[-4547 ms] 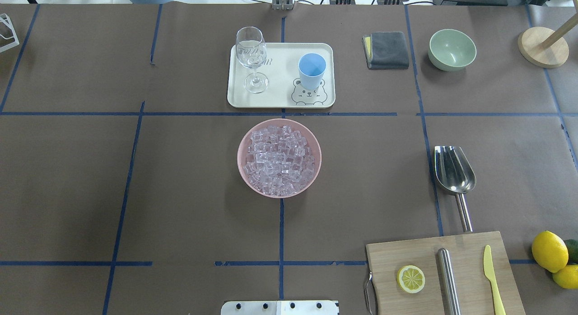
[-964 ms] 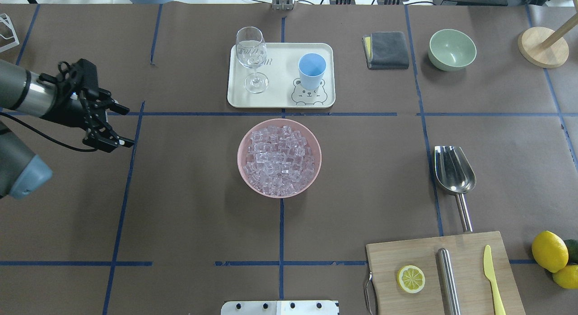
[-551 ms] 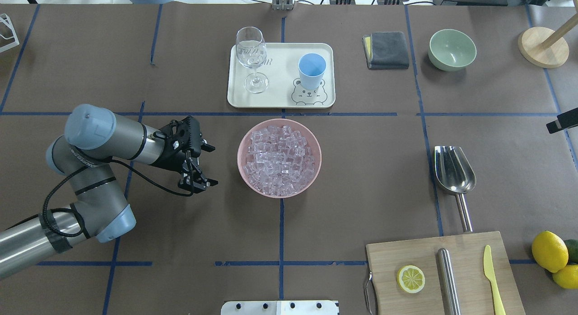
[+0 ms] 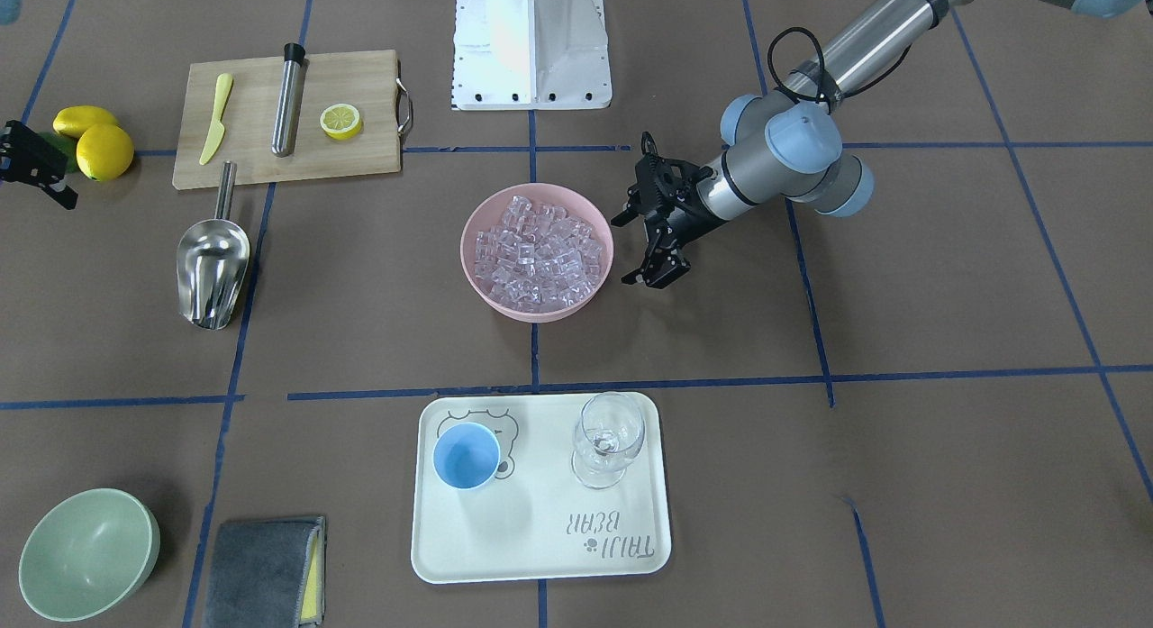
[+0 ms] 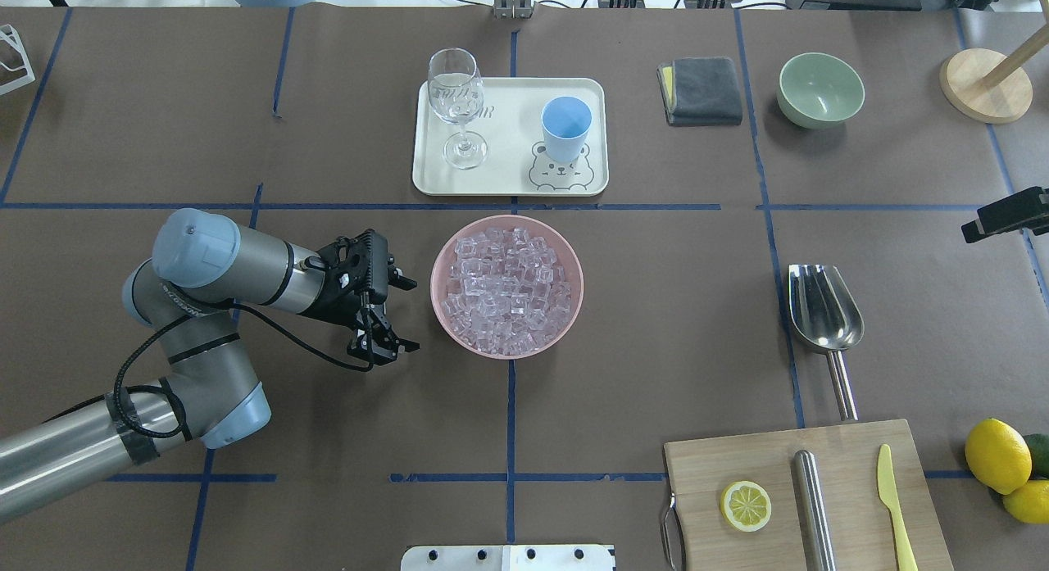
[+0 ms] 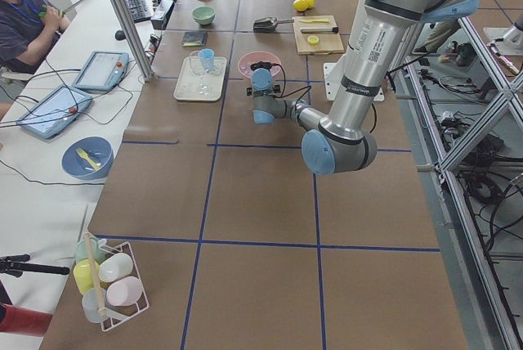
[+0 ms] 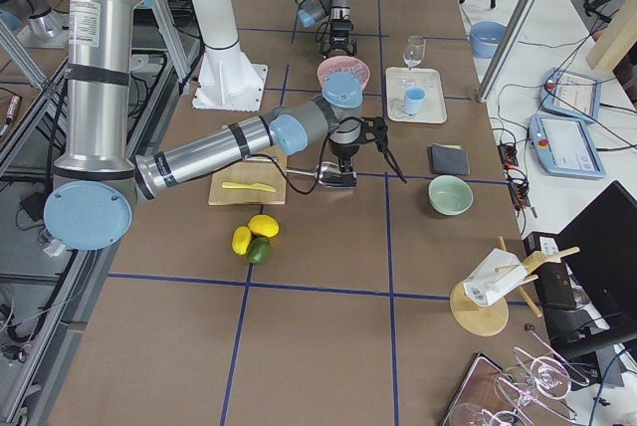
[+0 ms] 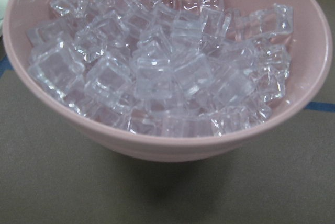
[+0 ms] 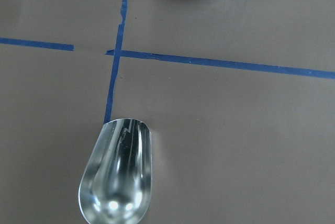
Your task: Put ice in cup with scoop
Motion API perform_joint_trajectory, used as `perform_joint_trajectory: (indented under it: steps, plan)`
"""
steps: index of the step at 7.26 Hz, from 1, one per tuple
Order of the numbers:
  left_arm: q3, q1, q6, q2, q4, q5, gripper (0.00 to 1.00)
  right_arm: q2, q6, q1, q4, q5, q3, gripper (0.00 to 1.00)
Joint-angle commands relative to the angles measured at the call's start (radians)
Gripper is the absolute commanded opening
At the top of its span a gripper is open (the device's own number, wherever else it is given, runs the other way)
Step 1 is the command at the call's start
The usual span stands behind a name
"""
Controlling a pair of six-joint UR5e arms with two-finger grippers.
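The ice (image 5: 508,286) fills a pink bowl (image 5: 435,288) at the table's middle. It fills the left wrist view (image 8: 157,62). My left gripper (image 5: 407,315) is open and empty, just left of the bowl, jaws facing it. The light-blue cup (image 5: 565,127) stands upright on a cream tray (image 5: 508,182) behind the bowl. The steel scoop (image 5: 824,309) lies flat on the table at the right, handle toward the cutting board. My right gripper (image 5: 1004,215) enters at the right edge, open and empty, beyond and right of the scoop. The right wrist view shows the scoop's trough (image 9: 118,177) below it.
A clear stemmed glass (image 5: 456,104) shares the tray. A grey cloth (image 5: 703,90) and a pale-green bowl (image 5: 820,89) sit at the back right. A cutting board (image 5: 852,464) with a lemon slice, steel cylinder and yellow knife is at the front right, with lemons (image 5: 996,455) beside it.
My left arm came in from the left and moved right, up to the pink bowl. My right gripper has come a little further in at the right edge. The scoop, cup and ice have not moved.
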Motion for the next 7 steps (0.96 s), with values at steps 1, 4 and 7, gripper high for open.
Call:
perform_joint_trajectory:
  steps: [1, 4, 7]
  plan:
    - [0.002, 0.001, -0.002, -0.016, -0.004, 0.022, 1.00, 0.001, 0.227, -0.127, 0.000, -0.080, 0.049, 1.00]
    - [0.007, 0.001, -0.002, -0.019, -0.004, 0.045, 1.00, -0.012, 0.551, -0.384, 0.091, -0.234, 0.075, 1.00]
    - [0.009, 0.001, -0.002, -0.021, -0.006, 0.045, 1.00, -0.044, 0.655, -0.541, 0.135, -0.359, 0.031, 1.00]
